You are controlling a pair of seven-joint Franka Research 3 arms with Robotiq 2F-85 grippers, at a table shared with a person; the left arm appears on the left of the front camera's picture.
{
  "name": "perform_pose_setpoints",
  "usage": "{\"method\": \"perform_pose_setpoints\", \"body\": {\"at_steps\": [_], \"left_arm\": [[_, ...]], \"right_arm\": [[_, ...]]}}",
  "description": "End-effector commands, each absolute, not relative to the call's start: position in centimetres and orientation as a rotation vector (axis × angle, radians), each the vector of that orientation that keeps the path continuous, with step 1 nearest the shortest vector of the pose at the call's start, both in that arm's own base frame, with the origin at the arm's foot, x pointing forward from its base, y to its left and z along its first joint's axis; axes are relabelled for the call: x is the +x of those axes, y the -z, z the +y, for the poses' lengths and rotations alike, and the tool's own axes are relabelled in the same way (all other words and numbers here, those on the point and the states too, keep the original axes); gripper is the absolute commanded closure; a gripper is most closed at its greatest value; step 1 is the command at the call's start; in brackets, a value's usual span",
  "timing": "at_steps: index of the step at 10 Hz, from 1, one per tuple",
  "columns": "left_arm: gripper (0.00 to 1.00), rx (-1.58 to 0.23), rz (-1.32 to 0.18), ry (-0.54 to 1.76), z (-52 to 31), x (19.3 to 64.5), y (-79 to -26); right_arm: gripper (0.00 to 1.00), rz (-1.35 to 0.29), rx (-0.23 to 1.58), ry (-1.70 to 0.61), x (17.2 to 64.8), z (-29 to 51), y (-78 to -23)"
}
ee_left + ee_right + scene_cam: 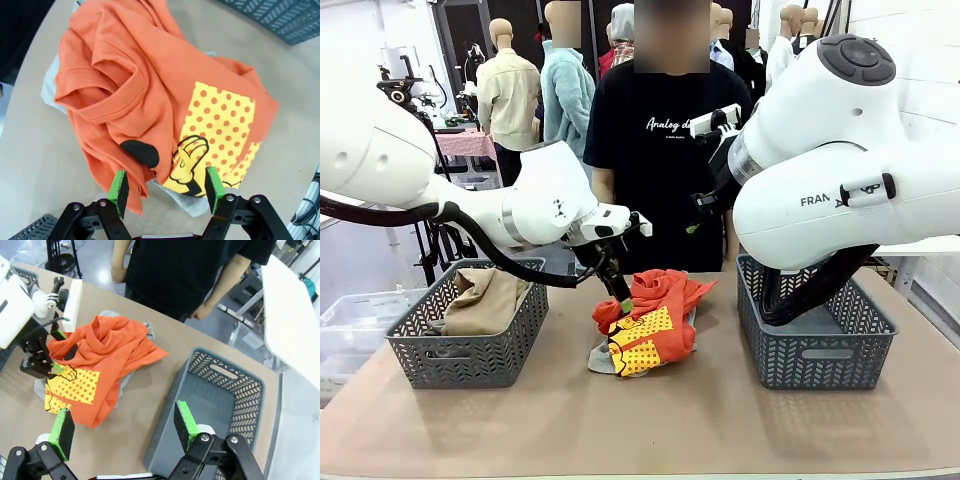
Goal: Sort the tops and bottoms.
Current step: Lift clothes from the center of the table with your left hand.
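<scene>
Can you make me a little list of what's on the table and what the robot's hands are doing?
middle pile: orange-red shirt with yellow dotted print, crumpled, lying on a light grey garment
left basket: holds a khaki-tan garment
right basket: stands on the robot's right side
left gripper: open, low over the orange-red shirt's edge
right gripper: open, up above the table beside the right basket
person: standing at the far side, arms down
</scene>
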State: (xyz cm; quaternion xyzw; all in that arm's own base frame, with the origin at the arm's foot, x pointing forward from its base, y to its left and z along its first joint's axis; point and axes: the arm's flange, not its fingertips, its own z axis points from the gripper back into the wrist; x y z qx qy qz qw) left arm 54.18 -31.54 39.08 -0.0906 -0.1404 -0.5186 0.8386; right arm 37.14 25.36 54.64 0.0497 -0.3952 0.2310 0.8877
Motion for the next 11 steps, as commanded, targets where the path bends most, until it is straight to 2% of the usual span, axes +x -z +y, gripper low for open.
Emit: {"method": "perform_pose_setpoints", "body": {"at_steps": [1,7,11], "left_arm": [[0.20,-0.198,-0.306,1.074,-32.7,55.2,-38.5],[0.20,-0.227,-0.246,1.033,-33.9,56.9,-35.4],[0.89,-0.216,-0.223,1.039,-33.8,56.9,-35.4]], "right_arm": [[0.00,-0.826,0.114,-0.485,37.1,25.2,-54.3],[0.00,-0.826,0.114,-0.485,37.1,25.2,-54.3],[0.00,-0.826,0.114,-0.485,37.1,25.2,-54.3]]}}
